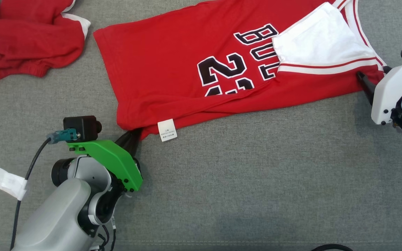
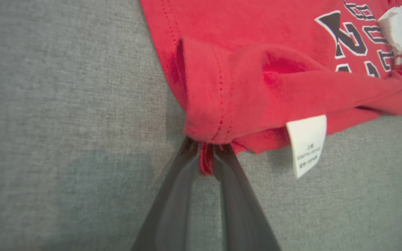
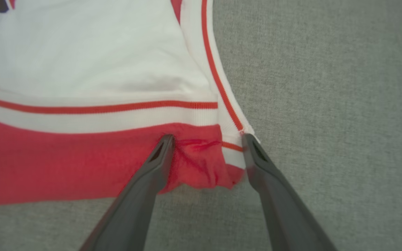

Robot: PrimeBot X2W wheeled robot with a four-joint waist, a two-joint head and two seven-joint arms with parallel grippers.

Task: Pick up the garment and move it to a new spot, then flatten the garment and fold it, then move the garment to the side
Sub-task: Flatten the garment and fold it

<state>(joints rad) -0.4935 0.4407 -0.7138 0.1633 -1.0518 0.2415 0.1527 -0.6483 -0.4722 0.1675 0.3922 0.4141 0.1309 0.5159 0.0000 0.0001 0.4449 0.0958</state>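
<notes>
The garment (image 1: 173,69) is a red jersey with black numbers and white trim, lying sideways across the grey surface. My left gripper (image 1: 133,137) sits at its lower left corner. In the left wrist view that gripper (image 2: 206,148) is shut on a fold of the red hem (image 2: 208,115). My right gripper (image 1: 364,78) is at the jersey's shoulder end on the right. The right wrist view shows it (image 3: 208,139) open, its two fingers straddling the bunched red and white corner (image 3: 201,164) without squeezing it.
A second red garment (image 1: 23,38) lies bunched at the top left. A white care label (image 1: 167,130) hangs from the jersey's hem beside my left gripper. Grey cloth surface (image 1: 256,181) stretches bare toward the near edge.
</notes>
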